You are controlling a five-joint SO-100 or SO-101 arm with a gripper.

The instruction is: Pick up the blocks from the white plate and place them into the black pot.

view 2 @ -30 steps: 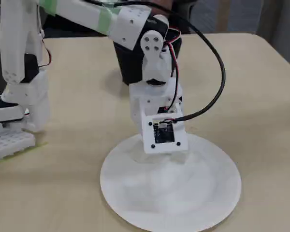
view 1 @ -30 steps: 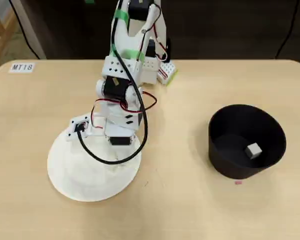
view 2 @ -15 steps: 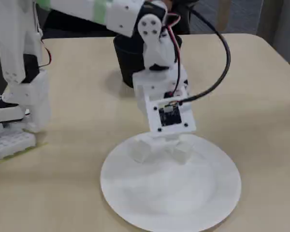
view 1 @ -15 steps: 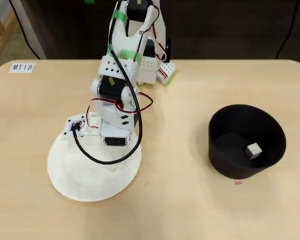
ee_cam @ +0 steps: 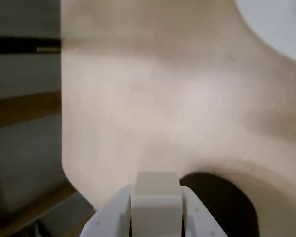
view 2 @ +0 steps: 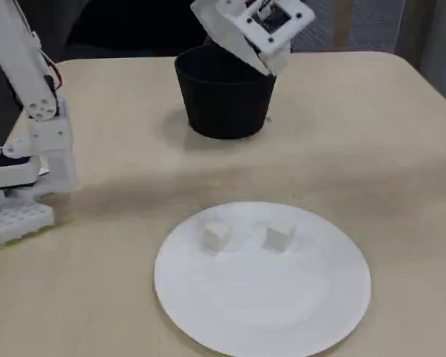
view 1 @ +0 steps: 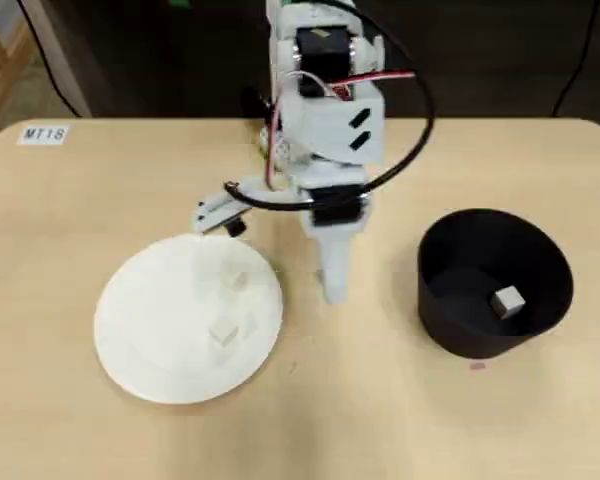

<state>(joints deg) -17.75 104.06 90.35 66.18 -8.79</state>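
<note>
Tool (ee_cam: 156, 217) clenched on pale cube (ee_cam: 156, 196) | matt black round pot (view 1: 493, 282) | smooth white plate (view 1: 150, 340)

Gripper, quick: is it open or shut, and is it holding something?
Gripper: shut on a block, seen between its fingers in the wrist view.

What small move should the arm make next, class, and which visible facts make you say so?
Probably carry on toward the black pot until it is over the opening, then release. In the wrist view the gripper is shut on a block, and overhead it sits between the white plate and the pot. One block lies in the pot; two remain on the plate.
</note>
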